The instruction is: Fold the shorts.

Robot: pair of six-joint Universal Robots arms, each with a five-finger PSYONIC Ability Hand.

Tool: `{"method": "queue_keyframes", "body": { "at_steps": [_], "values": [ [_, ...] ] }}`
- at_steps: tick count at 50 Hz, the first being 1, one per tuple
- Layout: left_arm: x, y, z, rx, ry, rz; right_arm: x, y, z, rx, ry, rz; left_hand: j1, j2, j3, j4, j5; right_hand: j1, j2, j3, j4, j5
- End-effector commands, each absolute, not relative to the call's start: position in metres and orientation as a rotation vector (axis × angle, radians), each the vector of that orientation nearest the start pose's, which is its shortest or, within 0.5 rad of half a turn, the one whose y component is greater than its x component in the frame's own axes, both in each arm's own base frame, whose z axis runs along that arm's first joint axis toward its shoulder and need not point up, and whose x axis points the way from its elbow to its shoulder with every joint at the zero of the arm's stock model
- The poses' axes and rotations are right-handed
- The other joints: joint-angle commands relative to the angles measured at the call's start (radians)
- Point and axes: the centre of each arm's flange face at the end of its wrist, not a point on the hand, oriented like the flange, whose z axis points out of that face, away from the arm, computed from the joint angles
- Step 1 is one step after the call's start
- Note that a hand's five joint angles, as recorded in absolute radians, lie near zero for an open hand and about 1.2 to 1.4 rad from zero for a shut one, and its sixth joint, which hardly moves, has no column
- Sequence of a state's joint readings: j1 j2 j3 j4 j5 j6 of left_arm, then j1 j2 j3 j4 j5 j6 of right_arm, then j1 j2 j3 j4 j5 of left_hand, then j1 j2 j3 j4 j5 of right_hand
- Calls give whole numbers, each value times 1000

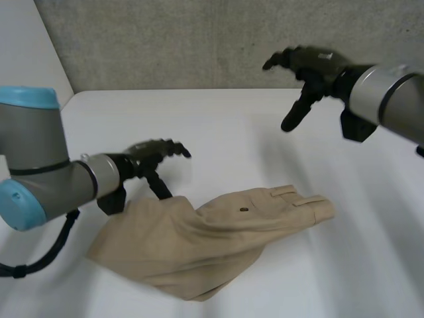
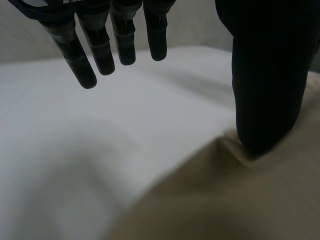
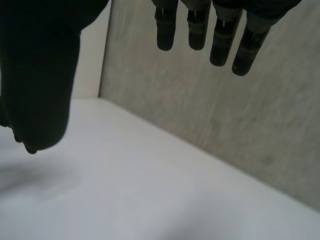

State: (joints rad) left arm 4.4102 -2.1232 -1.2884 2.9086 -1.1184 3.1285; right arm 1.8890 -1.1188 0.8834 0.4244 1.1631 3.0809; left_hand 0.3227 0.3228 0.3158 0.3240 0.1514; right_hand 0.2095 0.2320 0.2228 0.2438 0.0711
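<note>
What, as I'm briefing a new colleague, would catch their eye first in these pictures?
The tan shorts lie rumpled on the white table, on the side near the robot. The left robot hand is at their left edge, thumb touching the cloth, fingers straight. The right robot hand hangs open above the table's far right, holding nothing.

A white table (image 1: pixel 218 126) before a grey wall (image 1: pixel 199 40)
The table top runs back to the rough, speckled wall; a plain white panel (image 1: pixel 30 50) meets that wall at the left
</note>
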Motion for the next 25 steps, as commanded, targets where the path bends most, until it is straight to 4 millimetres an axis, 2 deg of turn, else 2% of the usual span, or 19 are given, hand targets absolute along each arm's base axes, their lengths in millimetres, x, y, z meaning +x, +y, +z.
{"method": "queue_keyframes", "body": {
  "at_steps": [1,5,8,15,18,20,21,22,23,25],
  "values": [
    [-279,-273,164,-761,-2285,1084,303,-302,246,-841,2132,-1357,73,73,80,72,70,-13,-35,-26,-47,-49],
    [-273,-271,161,-826,-2353,1075,306,-294,214,-969,2201,-1264,79,79,86,77,75,-19,-41,-32,-53,-55],
    [-271,-269,159,-868,-2396,1081,308,-286,195,-1073,2229,-1224,184,184,191,183,181,-13,-36,-26,-47,-49],
    [-269,-271,155,-895,-2433,1092,311,-279,175,-1193,2284,-1202,457,457,464,456,454,51,29,38,17,15],
    [-269,-271,150,-902,-2439,1079,314,-277,167,-1224,2288,-1178,537,536,544,535,533,189,167,176,155,153],
    [-270,-271,147,-907,-2443,1071,316,-274,164,-1244,2281,-1170,624,624,631,623,621,502,480,489,468,466],
    [-270,-271,146,-911,-2443,1069,316,-274,165,-1250,2276,-1172,680,680,687,679,677,733,711,720,699,697],
    [-271,-271,146,-912,-2441,1070,318,-274,168,-1251,2263,-1190,733,733,740,732,730,1108,1085,1094,1073,1072],
    [-273,-270,147,-919,-2433,1079,318,-274,169,-1248,2260,-1200,838,838,845,837,835,1186,1163,1173,1152,1150],
    [-275,-272,149,-923,-2427,1100,319,-278,176,-1237,2237,-1249,1005,1005,1012,1004,1002,1187,1164,1174,1152,1151]
  ]
}}
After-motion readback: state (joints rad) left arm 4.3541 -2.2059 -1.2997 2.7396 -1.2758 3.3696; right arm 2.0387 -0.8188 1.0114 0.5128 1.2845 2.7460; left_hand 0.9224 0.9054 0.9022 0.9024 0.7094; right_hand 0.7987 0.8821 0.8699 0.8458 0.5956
